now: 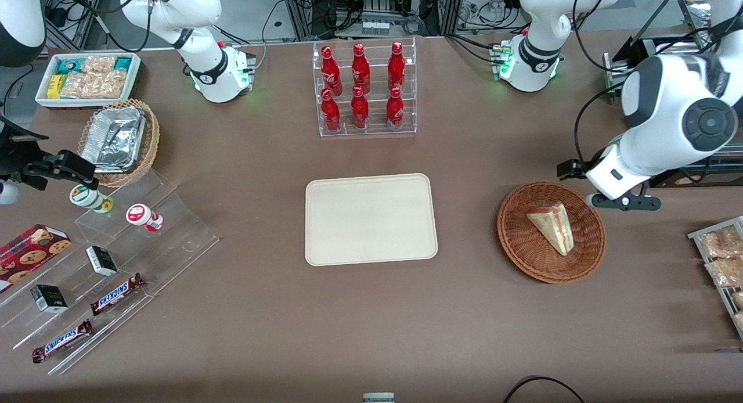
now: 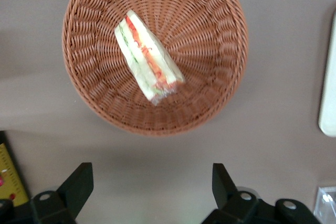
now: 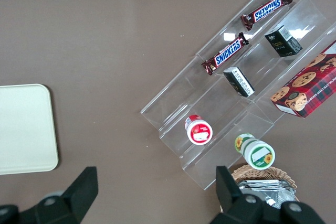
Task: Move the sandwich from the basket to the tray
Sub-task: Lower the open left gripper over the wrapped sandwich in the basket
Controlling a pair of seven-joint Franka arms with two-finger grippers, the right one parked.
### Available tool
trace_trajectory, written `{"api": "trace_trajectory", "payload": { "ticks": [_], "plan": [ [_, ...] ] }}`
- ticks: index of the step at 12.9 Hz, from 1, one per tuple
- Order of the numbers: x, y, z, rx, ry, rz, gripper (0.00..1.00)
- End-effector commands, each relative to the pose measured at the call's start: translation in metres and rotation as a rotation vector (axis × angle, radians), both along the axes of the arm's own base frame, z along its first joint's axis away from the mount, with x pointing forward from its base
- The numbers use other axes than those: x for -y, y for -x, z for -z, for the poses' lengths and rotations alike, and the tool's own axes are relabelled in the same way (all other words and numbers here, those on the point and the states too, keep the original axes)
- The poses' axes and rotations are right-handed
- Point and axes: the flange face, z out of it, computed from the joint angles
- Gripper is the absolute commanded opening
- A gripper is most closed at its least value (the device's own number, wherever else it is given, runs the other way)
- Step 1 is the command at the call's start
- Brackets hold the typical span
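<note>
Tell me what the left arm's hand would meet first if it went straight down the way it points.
Probably bare table just outside the basket rim. The open hand sits off the sandwich, though depth is hard to judge.

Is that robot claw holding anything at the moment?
No. The gripper is open and empty, above the table beside the basket; the sandwich lies untouched inside.

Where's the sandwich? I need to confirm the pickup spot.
The sandwich lies in the basket, toward the working arm's end of the table beside the tray; the open gripper hovers above the basket's edge.
</note>
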Motion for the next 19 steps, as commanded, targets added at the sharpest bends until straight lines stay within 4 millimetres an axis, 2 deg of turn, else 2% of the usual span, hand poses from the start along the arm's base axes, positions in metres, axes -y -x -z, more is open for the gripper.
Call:
{"api": "trace_trajectory", "payload": {
  "ticks": [1,3,6,7,10,19],
  "plan": [
    [-0.003,0.015,0.018,0.075,-0.004,-0.11,1.0],
    [-0.005,0.014,0.03,0.119,-0.007,-0.227,1.0],
    [-0.001,0.001,0.043,0.19,-0.017,-0.593,1.0],
    [-0.001,-0.003,0.047,0.204,-0.014,-0.652,1.0],
    [-0.001,-0.007,0.066,0.188,-0.019,-0.707,1.0],
    [-0.001,-0.018,0.131,0.157,-0.023,-0.702,1.0]
  ]
}}
